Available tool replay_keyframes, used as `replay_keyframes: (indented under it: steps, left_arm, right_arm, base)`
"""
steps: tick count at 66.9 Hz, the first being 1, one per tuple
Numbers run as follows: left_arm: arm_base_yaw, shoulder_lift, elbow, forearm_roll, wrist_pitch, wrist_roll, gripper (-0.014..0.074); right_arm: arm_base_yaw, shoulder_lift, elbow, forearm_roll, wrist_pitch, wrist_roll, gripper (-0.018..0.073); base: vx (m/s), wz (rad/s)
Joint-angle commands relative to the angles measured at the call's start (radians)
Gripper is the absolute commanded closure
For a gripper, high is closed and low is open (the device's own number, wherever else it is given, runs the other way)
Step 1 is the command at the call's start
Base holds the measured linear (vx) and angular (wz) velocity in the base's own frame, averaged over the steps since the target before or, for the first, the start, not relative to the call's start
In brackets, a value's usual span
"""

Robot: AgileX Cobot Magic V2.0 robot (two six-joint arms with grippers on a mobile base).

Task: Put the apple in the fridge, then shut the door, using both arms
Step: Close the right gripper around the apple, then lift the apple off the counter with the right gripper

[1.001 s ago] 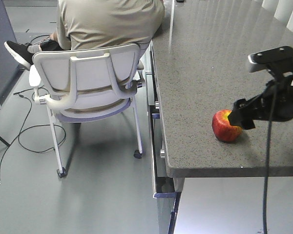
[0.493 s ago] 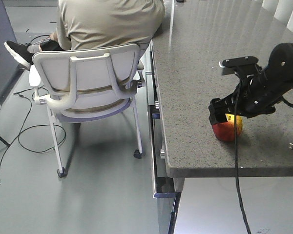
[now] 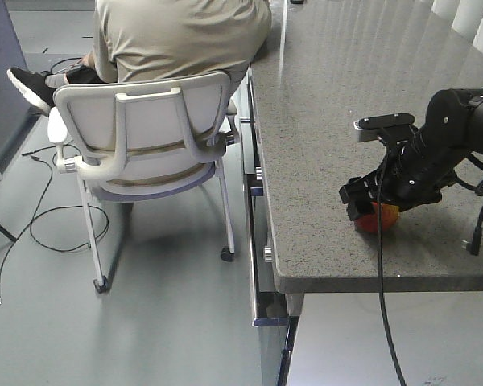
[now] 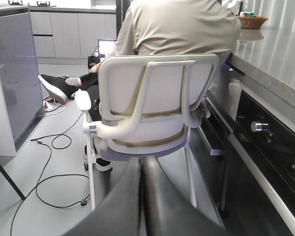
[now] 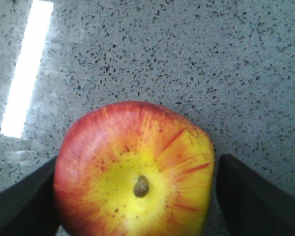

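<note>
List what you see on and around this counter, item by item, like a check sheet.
Surface: grey speckled countertop.
Job's things: apple sits stem up near the countertop's front edge; fridge not identified.
Clutter: wicker basket at the countertop's far end.
Grippers: right gripper open, fingers either side of the apple; left gripper shut, empty.
Cables: one cable hangs from the right arm past the counter edge; floor cables lie loose by the white chair.
Surroundings: person seated on that chair; dark oven front under the countertop.

Place was kitchen serving as test space: speckled stone surface [image 3: 346, 96], dark built-in appliances [image 4: 265, 157], pale cabinets [image 4: 69, 32], loose floor cables [image 3: 44, 217].
</note>
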Motion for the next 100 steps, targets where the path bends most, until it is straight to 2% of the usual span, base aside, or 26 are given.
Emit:
replay_keyframes:
  steps: [1,20,36,42,52,82,100]
  left_arm:
    - [-0.002,0.000,0.018,-0.008,-0.072,-0.007,0.0603]
    - [-0.002,0.000,0.018,-0.008,-0.072,-0.007,0.0603]
    - [-0.002,0.000,0.018,-0.008,-0.072,-0.007,0.0603]
    - [-0.002,0.000,0.018,-0.008,-0.072,-0.007,0.0603]
    - [-0.002,0.000,0.018,-0.008,-0.072,-0.007,0.0603]
    - [-0.002,0.000,0.018,-0.008,-0.072,-0.007,0.0603]
    - [-0.002,0.000,0.018,-0.008,-0.072,-0.007,0.0603]
  right_arm:
    - [-0.003,-0.049,-0.034,-0.005,-0.015,-0.001,0.0072]
    - [-0.003,-0.049,-0.041,-0.002,-0.013,0.000,0.0275]
    - [-0.003,-0.103,-0.059,0.056,0.073,-0.010,0.0372]
    - [-0.002,-0.171,-0.036,0.073,0.090,-0.012,0.0384]
    - [0.013,-0.326,0.100,0.092,0.031,-0.025,0.0384]
    - [0.180,-0.842,0.428,0.121,0.014,-0.039,0.0384]
    - [0.187,-1.055,0.558,0.133,0.013,-0.042,0.0384]
  base:
    - [0.00,0.00]
    - [0.00,0.00]
    - [0.00,0.00]
    - [0.00,0.00]
    - [0.00,0.00]
    - [0.00,0.00]
    - [0.00,0.00]
